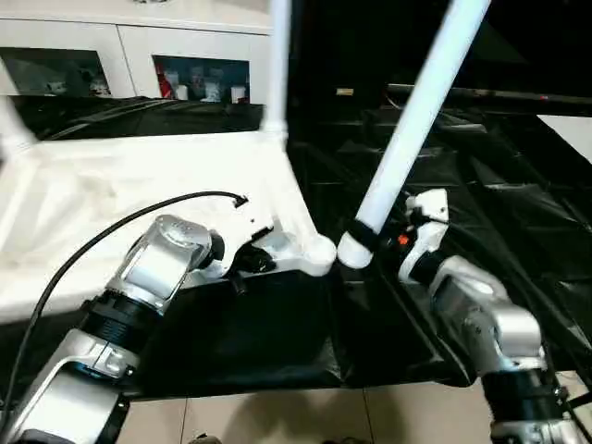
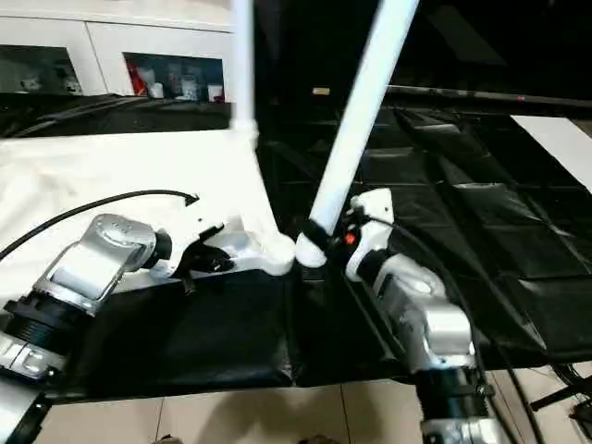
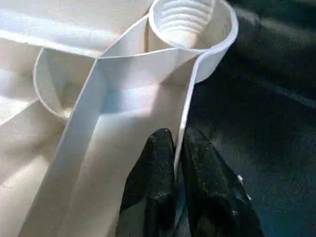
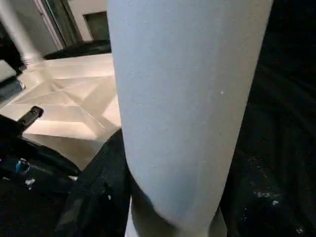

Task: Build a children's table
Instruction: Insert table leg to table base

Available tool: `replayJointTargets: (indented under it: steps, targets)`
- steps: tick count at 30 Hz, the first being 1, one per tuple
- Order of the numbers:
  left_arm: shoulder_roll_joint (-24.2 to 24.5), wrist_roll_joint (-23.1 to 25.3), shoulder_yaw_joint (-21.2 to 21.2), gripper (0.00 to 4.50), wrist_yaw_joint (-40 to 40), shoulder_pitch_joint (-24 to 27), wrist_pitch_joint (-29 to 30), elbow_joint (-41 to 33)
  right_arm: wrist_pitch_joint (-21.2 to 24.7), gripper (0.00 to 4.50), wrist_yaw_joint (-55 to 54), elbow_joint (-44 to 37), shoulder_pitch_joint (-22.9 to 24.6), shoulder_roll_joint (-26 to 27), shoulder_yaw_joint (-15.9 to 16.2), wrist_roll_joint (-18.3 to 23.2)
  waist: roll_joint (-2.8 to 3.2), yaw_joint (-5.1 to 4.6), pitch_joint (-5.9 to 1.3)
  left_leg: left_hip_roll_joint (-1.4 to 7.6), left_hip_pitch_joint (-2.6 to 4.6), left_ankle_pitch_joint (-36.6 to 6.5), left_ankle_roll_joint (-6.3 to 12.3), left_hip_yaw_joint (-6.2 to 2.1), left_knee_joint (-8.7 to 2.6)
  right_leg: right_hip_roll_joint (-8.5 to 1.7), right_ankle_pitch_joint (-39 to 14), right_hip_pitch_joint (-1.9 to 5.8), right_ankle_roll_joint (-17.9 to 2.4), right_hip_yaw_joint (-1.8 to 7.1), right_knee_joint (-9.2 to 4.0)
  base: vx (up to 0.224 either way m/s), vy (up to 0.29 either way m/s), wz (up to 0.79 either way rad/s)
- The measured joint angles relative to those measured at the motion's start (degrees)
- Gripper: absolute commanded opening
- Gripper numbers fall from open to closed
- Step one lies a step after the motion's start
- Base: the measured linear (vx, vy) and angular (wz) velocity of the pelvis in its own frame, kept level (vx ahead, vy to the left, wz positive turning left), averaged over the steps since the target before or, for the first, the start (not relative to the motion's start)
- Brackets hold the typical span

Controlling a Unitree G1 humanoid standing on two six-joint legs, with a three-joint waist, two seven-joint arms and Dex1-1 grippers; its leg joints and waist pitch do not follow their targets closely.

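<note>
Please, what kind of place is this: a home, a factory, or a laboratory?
Probably an indoor lab or demonstration room, not a factory. The work table is draped in black cloth, the floor is light tile, and white cabinets with glass doors stand behind, holding small items.

The tabletop (image 1: 139, 185) lies upside down on my desk (image 1: 518, 213), to my left. One leg (image 1: 277, 65) stands in its far right corner socket. My left jaws (image 3: 175, 197) pinch the rim just left of the near right socket (image 1: 317, 254). My right jaws (image 1: 370, 242) hold another leg (image 1: 416, 120) tilted, its foot just beside that socket.
</note>
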Motion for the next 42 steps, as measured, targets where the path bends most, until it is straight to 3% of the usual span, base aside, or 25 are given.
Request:
replayJointTargets:
  steps: [4,10,15,23,27,30,35,42]
  targets:
    - [-0.84,-0.72,1.74,0.01,2.94,0.81,1.57,-1.13,0.49,1.93,0.04,1.06,-0.07,0.01,0.77,-0.28,-0.10,-0.04,0.05,0.00,-0.19,-0.04,0.06,0.03,-0.04,0.00,0.13,-0.11,-0.23,-0.01,-0.03,0.000,0.000,0.00]
    - [2.26,1.44,-0.49,0.00,3.98,3.13,-12.20,-0.13,0.55,1.93,0.31,1.07,-0.54,0.00,2.00,-0.87,-0.11,0.66,0.04,0.01,-0.29,-0.01,0.04,-0.04,-0.01,0.00,-0.06,-0.05,0.07,-0.10,-0.05,0.000,0.000,0.00]
    - [2.38,1.29,-0.90,0.00,1.80,4.61,-21.94,1.93,0.30,1.93,1.20,1.37,-0.56,-0.75,2.21,-2.16,-0.16,2.36,0.04,0.03,-0.09,0.00,0.05,-0.04,0.06,-0.08,-0.07,0.00,0.09,-0.05,-0.05,0.000,0.000,0.00]
    - [1.87,1.28,-1.80,0.00,0.94,3.63,-30.53,6.96,-0.79,1.93,1.38,1.03,-0.48,-1.51,2.29,-2.27,-0.03,3.26,0.03,0.02,-0.06,0.00,0.04,-0.03,0.03,-0.09,-0.08,0.04,0.11,-0.02,-0.03,0.000,0.000,0.00]
    - [1.41,0.92,-1.87,0.00,-2.26,2.84,-30.72,8.43,-3.15,1.93,4.12,0.69,-0.58,-1.26,2.55,-2.20,0.11,3.37,0.02,0.02,-0.05,0.00,0.04,-0.04,0.05,-0.10,-0.08,0.08,0.11,-0.02,-0.04,0.000,0.000,0.00]
    - [1.43,0.70,-2.62,0.00,-4.65,2.61,-31.43,8.72,-6.42,1.93,6.60,3.93,-3.60,-0.62,4.08,-2.72,0.45,3.28,-0.01,0.00,-0.05,0.00,0.04,-0.02,0.08,-0.12,-0.07,0.10,0.09,0.02,-0.04,0.000,0.000,0.00]
    - [0.52,0.97,-4.76,0.00,-5.93,1.77,-33.13,9.63,-7.49,1.93,8.81,8.61,-7.78,0.54,4.03,-1.99,0.62,3.46,-0.14,0.02,-0.04,0.00,0.05,-0.03,0.08,-0.12,-0.10,0.24,0.13,0.01,-0.04,0.000,0.000,0.00]
    - [-0.53,2.04,-5.25,0.00,-6.03,0.06,-33.49,11.61,-8.22,1.93,11.22,16.17,-8.11,0.52,4.05,-2.25,0.60,3.13,-0.14,0.02,-0.06,0.00,0.05,0.01,0.13,-0.14,-0.11,0.24,0.15,0.03,-0.02,0.000,0.000,0.00]
